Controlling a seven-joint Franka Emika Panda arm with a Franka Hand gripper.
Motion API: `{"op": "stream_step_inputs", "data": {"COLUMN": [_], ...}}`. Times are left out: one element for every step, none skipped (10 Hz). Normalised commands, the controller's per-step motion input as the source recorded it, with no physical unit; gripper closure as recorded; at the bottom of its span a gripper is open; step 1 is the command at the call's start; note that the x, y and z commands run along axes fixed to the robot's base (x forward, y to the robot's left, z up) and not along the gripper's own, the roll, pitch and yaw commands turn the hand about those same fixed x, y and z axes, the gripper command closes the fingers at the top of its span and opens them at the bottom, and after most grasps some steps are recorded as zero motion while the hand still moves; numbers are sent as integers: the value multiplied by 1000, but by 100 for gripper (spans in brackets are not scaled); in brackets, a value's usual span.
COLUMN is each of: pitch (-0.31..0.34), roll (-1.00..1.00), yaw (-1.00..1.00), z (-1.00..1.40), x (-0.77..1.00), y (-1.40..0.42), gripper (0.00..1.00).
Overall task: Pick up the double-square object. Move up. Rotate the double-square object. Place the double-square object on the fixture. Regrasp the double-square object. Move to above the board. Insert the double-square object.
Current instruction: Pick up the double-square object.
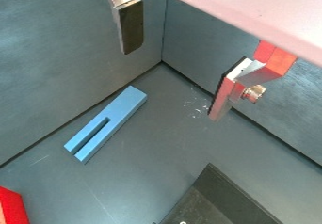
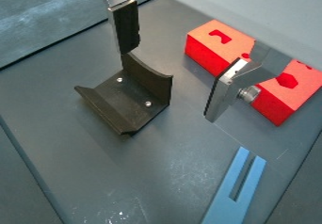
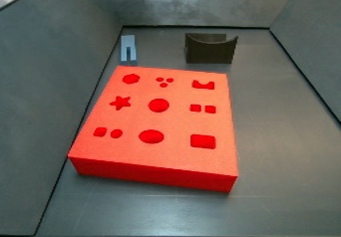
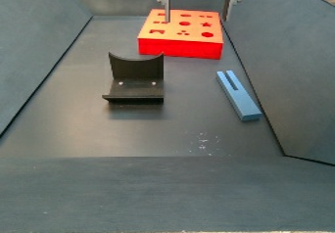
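1. The red board (image 3: 158,121) lies flat on the counter (image 4: 144,139).
2. The dark fixture (image 4: 133,78) stands apart from it, empty.
3. The blue block (image 4: 237,93) lies by the wall, untouched.
4. The tool (image 2: 176,63) hangs above, fingers wide, holding nothing. Picking up seems the step in hand: descend over the block.

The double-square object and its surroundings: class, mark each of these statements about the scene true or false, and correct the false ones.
1. The double-square object lies flat on the floor. True.
2. The gripper holds the double-square object. False: its fingers are open and empty, above the floor.
3. The fixture stands on the board. False: it stands on the floor, apart from the board.
4. The board's cutouts are all empty. True.
5. The double-square object rests in the fixture's notch. False: it lies apart from the fixture.
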Motion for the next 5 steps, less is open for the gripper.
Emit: {"op": "stream_step_inputs", "data": {"pitch": [-3, -77, -124, -104, -97], "roll": [164, 191, 63, 0, 0], "yaw": [0, 106, 177, 249, 266], "z": [-180, -449, -851, -969, -1000], "x": [-23, -117, -251, -374, -426], "y": [0, -111, -271, -226, -154], "gripper": [0, 0, 0, 0, 0]}}
